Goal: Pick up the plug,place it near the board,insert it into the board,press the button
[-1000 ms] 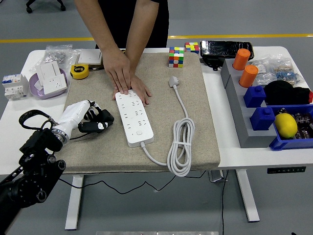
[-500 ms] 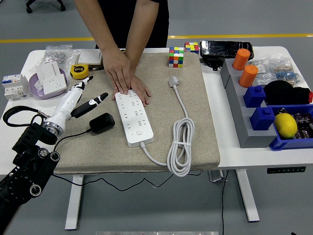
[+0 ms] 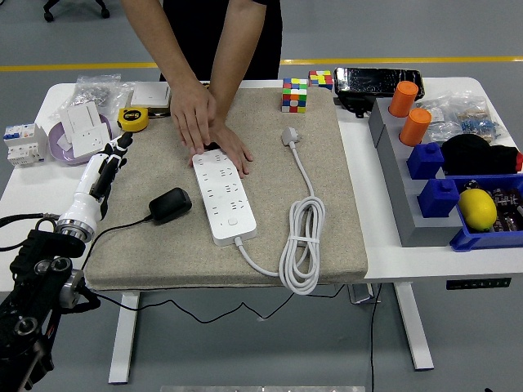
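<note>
My left hand (image 3: 105, 167) hangs empty, fingers relaxed, near the surface's left edge; the black plug (image 3: 169, 204) lies beside the power strip (image 3: 223, 198), which a person's hands (image 3: 196, 114) pin down.

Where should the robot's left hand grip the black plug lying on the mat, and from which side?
Grip the black plug across its blocky body, probably from above and the left: its cable leaves toward the left hand, and the power strip stands close on its right.

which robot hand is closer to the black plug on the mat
Left. The left hand is open, up-left of the black plug, not touching it. The right hand is out of view.
</note>
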